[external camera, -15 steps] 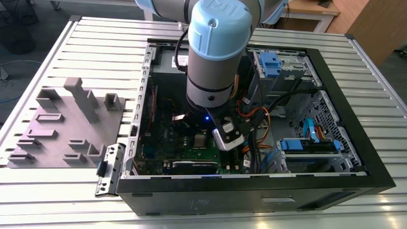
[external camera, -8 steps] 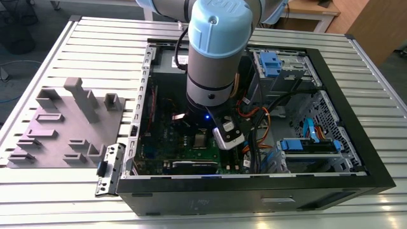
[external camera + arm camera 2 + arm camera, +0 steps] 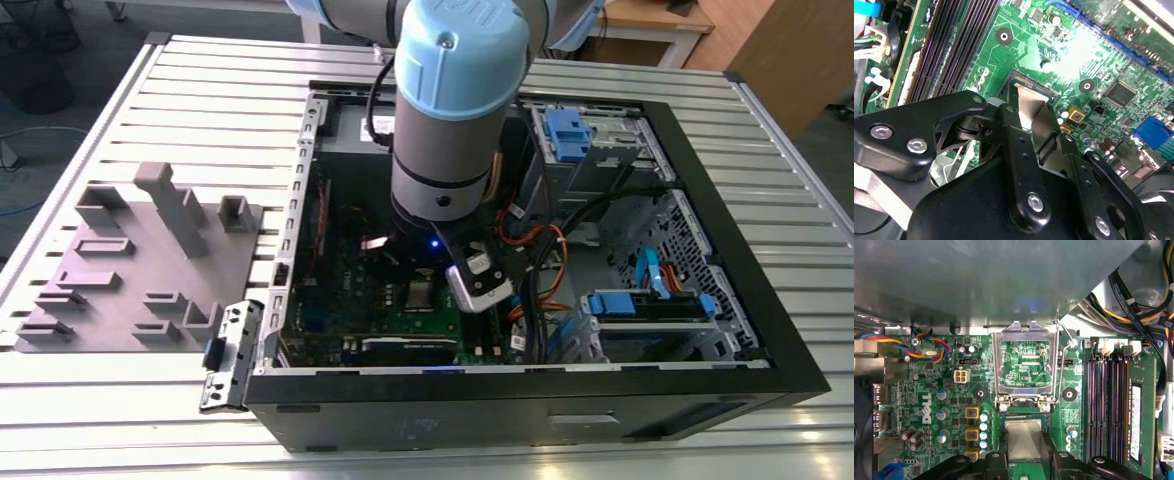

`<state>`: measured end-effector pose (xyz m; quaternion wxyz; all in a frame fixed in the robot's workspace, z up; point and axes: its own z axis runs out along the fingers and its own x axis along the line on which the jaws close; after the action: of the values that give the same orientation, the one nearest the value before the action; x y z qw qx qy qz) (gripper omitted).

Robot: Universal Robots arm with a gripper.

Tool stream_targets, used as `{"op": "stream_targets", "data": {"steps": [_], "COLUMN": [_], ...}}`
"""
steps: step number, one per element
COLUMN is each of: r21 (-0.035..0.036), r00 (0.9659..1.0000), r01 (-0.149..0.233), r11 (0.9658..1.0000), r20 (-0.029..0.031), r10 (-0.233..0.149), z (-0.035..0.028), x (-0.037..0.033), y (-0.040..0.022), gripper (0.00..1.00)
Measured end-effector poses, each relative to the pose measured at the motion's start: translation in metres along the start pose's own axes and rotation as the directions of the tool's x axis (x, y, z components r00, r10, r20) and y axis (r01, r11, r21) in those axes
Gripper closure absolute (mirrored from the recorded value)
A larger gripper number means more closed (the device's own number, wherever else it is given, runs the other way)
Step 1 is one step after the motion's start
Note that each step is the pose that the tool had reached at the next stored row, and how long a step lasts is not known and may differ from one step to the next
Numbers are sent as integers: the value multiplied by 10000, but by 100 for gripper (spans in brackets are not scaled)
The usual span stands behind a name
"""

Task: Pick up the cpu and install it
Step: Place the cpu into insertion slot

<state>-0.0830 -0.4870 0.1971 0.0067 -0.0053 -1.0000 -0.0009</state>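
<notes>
One arm (image 3: 447, 120) reaches straight down into the open computer case (image 3: 747, 300) on the slatted metal bench (image 3: 200, 90). In the exterior view its pincer (image 3: 419, 276) sits right over the green motherboard (image 3: 340, 290). At six o'clock from its tips, touching them, there's a small silver-grey square: the cpu (image 3: 422, 294). A grey tray (image 3: 120, 290) of plastic blocks lies well apart, at nine o'clock from the case.

Second wrist view now: two black fingers (image 3: 1013, 135) are closed on the cpu's opposite edges, and its flat, shiny metal top catches the light. Its far edge is right at the dark socket (image 3: 1035, 86). Seated, or just above? Cannot tell.

First wrist view: the chip lies square between the fingers, its edges parallel with the silver load frame (image 3: 1025, 331), which is flipped open just beyond it. Dark ribbed memory slots (image 3: 1104, 405) run alongside. My call: the pincer has the chip, right at the socket.
</notes>
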Motion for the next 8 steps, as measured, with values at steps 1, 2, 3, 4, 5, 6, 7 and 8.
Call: {"op": "stream_targets", "data": {"steps": [1,2,3,4,5,6,7,8], "r21": [1,-1,0,0,0,1,1,1], "r00": [10000,10000,10000,10000,10000,10000,10000,10000], "r01": [1,1,2,2,2,1,1,1], "r11": [10000,10000,10000,10000,10000,10000,10000,10000], "r20": [0,1,1,1,0,0,0,0], "r10": [-1,-1,-2,-2,-2,-1,-1,-1], "z": [0,1,1,1,1,1,1,1], "x": [1,2,2,2,3,3,3,3], "y": [6,9,8,8,8,8,9,9], "gripper": [62,62,62,62,62,62,62,62]}}
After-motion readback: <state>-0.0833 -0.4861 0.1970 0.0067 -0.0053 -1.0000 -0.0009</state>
